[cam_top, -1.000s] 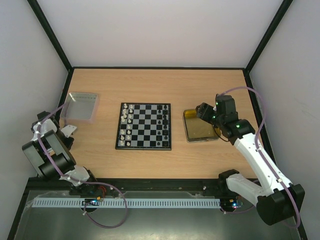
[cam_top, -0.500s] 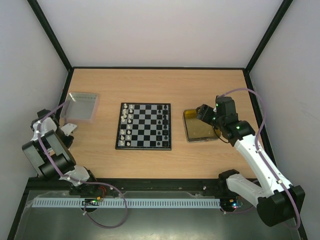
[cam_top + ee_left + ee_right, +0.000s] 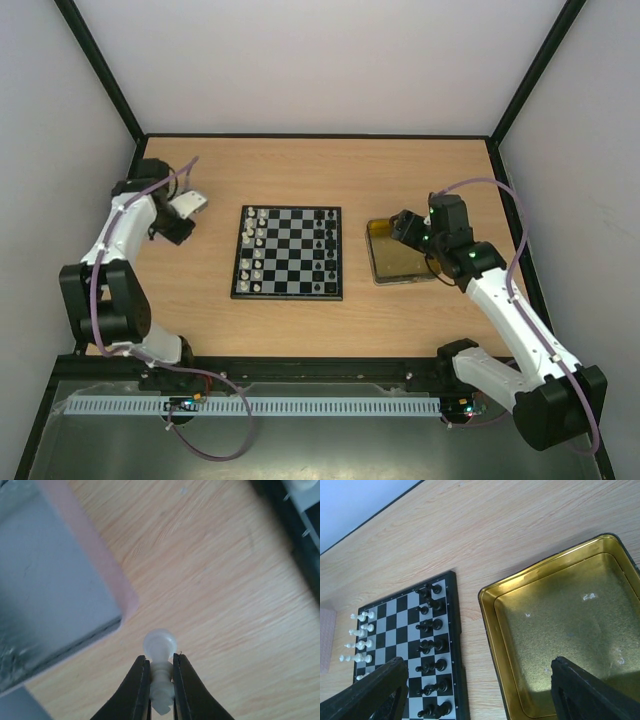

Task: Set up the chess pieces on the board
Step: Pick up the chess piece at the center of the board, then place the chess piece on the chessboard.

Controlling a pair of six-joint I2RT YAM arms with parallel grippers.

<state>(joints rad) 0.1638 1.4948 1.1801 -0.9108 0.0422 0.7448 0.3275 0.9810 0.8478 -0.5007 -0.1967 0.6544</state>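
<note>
Left gripper (image 3: 160, 661): fingers clamped on a white piece (image 3: 160, 643), gripping its stem with the round base sticking out past the tips. It's off the board (image 3: 288, 252), out past the board's left edge near its far-left corner, over bare table (image 3: 300, 165). The silver tray (image 3: 50, 580) corner is just beside the piece, farther from the board than I am. The piece is held clear of the wood.

Right gripper (image 3: 479, 680): fingers wide apart, nothing between them. It hangs past the board's right edge, over the yellow tray (image 3: 560, 630), which sits just beside the board without touching it.

On the board: white pieces (image 3: 255, 250) are along the two left files, with gaps in them. Black pieces (image 3: 322, 250) are along the two right files, upright. The middle squares are bare.
</note>
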